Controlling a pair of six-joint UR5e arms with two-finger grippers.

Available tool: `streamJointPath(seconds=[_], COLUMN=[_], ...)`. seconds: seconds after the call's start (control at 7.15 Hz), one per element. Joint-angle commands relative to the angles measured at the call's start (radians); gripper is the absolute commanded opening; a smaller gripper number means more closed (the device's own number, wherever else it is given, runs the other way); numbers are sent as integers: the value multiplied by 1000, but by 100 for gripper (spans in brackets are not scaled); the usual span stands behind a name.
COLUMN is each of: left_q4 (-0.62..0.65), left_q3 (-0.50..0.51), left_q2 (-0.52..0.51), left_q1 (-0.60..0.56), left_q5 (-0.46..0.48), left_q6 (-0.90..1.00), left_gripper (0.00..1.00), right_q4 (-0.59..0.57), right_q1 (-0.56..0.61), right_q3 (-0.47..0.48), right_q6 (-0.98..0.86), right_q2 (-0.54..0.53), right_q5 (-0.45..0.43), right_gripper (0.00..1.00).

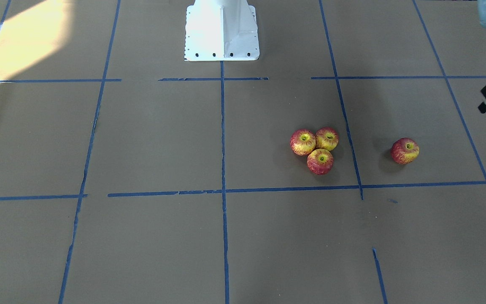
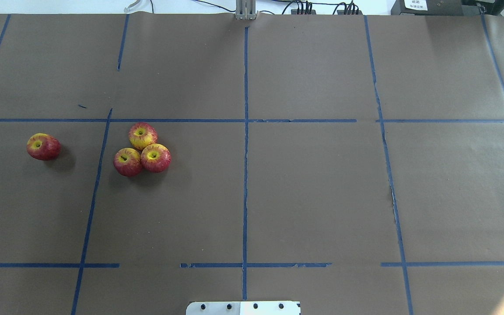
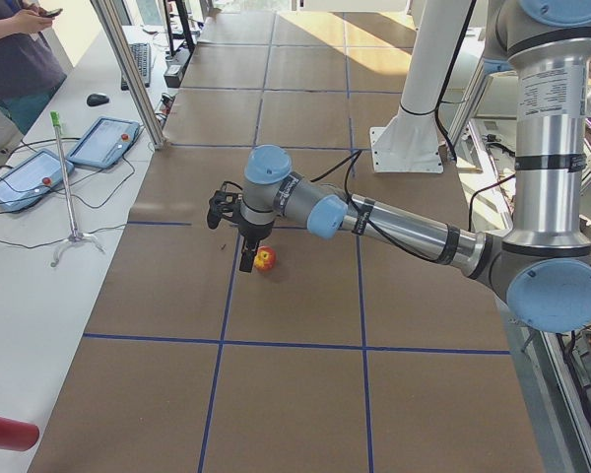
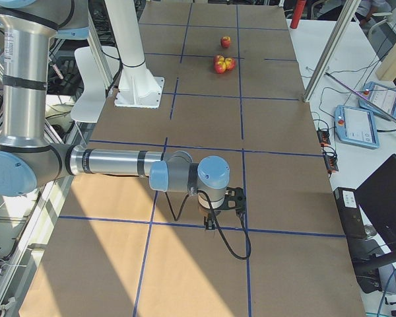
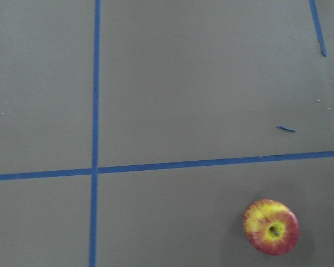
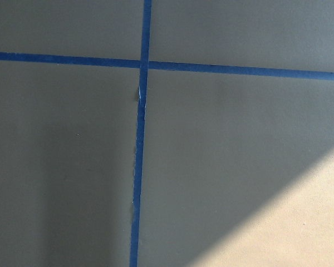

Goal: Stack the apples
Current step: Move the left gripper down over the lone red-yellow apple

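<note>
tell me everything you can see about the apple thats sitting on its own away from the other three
The lone apple is small and round, red streaked with yellow, with smooth, slightly glossy skin and a yellow-green stem dimple facing up. It looks whole and sits roughly upright on the brown paper table cover, far on the robot's left side. A blue tape line runs between it and the cluster of three apples. It touches only the paper; nothing grips it.
</note>
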Motion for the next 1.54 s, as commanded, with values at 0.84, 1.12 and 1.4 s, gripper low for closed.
streamJointPath(seconds=[0.84,1.12,1.4], left_q4=[-372,-372,-372], left_q3=[242,275,292], left_q2=[-68,-99,-99], left_q1=[306,323,332], left_q5=[191,191,191], left_q6=[-322,-345,-345], left_gripper=[100,100,100], right_q4=[0,0,0], right_q1=[0,0,0], right_q3=[0,0,0], right_q6=[0,1,0], right_q2=[0,0,0], right_q5=[0,0,0], right_gripper=[100,100,100])
